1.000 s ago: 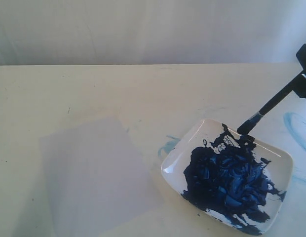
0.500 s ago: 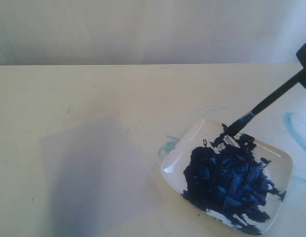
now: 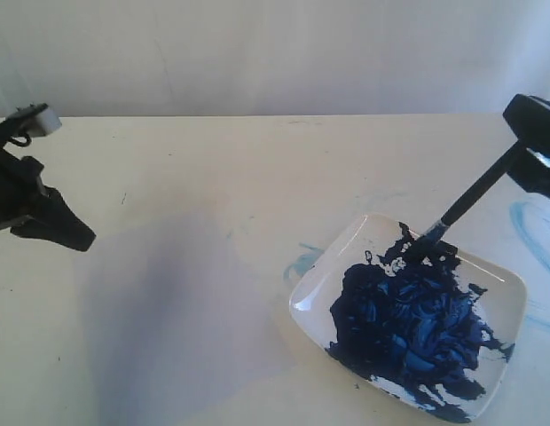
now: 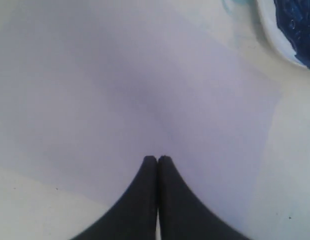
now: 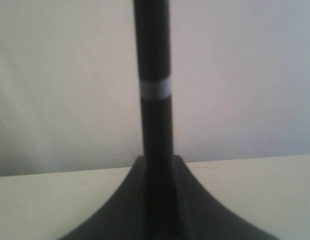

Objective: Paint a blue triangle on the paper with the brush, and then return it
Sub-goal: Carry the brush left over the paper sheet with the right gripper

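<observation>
Loading paint: our right gripper (image 3: 534, 151) pinches the brush (image 3: 475, 197), whose tip sits in the dish (image 3: 497, 273) of blue paint (image 3: 408, 315).
Other arm: our left gripper (image 4: 157, 160) is pressed together, empty, over the paper (image 3: 177, 319).
Done: nothing painted; the paper is blank.
Left: we judge the triangle and the brush's return are both ahead.

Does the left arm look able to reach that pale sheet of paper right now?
Probably yes: the left hand, shut, hangs near the pale greyish-white rectangular paper sheet, and nothing lies between them.
</observation>
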